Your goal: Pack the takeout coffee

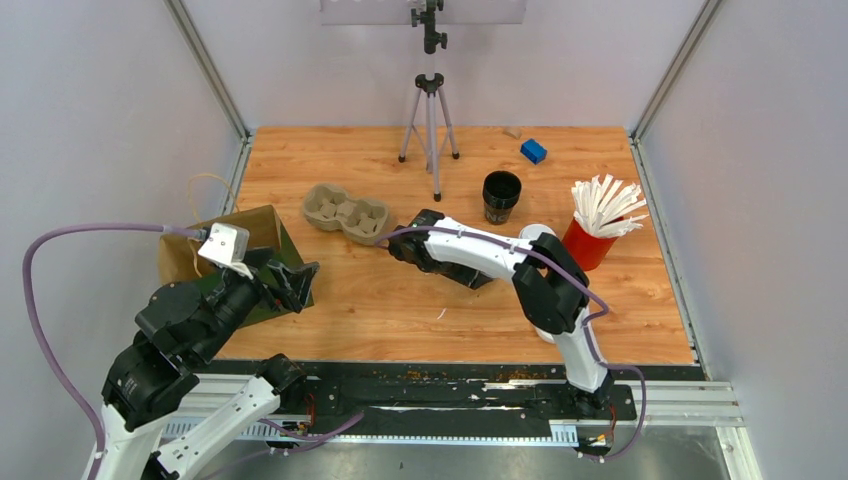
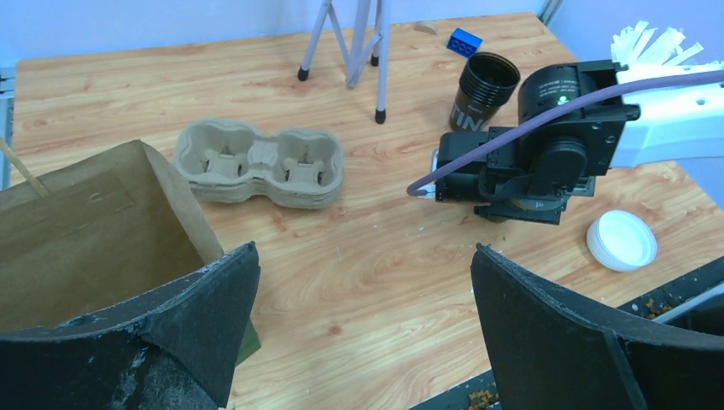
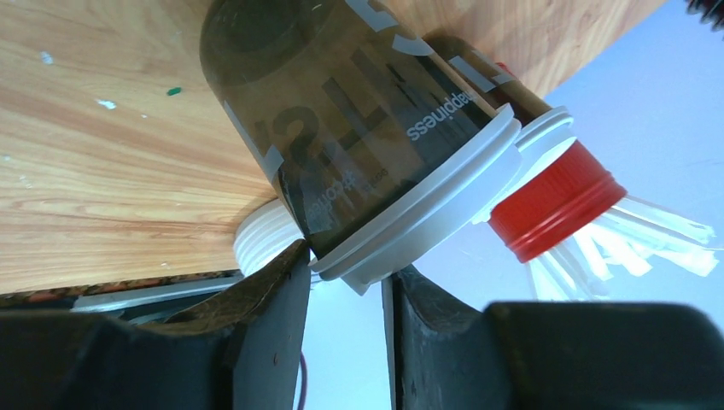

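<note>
One takeout coffee cup (image 3: 359,128), dark brown with a white lid, fills the right wrist view, standing upright on the table. My right gripper (image 3: 350,265) is part open at its lid rim, not yet gripping, one finger under the rim and one on the lid top. The second lidded cup (image 3: 491,85) stands just behind it and shows as a white lid (image 1: 537,232) beside the right arm. In the top view the right gripper (image 1: 470,272) is folded under its arm and hides the first cup. My left gripper (image 2: 365,256) is open and empty beside the brown paper bag (image 2: 77,231).
A cardboard cup carrier (image 1: 345,213) lies between the bag (image 1: 230,250) and the right arm. A black stack of lidless cups (image 1: 501,197), a red cup of white sticks (image 1: 588,245), a blue block (image 1: 533,151) and a tripod (image 1: 430,130) stand behind. A loose white lid (image 2: 621,241) lies near the front edge.
</note>
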Tool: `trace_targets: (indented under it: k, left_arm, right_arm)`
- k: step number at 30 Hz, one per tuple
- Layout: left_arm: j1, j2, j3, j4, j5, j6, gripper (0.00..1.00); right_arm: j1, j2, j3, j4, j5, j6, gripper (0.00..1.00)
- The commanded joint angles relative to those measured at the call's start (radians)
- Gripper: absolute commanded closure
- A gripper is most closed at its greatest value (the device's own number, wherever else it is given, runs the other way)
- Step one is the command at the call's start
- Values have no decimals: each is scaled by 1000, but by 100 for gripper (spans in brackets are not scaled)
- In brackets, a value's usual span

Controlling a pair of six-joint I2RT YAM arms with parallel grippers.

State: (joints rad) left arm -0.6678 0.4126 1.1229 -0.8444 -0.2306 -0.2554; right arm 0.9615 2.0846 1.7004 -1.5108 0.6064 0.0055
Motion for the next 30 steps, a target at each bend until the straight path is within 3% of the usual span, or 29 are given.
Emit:
trace_targets:
  k: [1, 9, 19, 21, 30]
  left_arm:
    - [4, -8, -3, 14, -14, 21, 0]
    - [3, -9, -9, 23, -18, 26, 0]
    - [3, -10, -9, 26, -22, 33, 0]
    - [3, -8, -8, 26, -21, 33, 0]
    - [4, 0, 8, 13, -25, 45, 0]
  right_arm:
    - [19, 70, 56, -66, 85, -48, 63]
    - [24, 118, 92, -94, 85, -43, 62]
    - [-2, 64, 145, -48, 119, 26, 60]
    - [-9, 19, 128, 30, 128, 4, 51]
    - [-29, -230, -152, 550, 39, -430, 48]
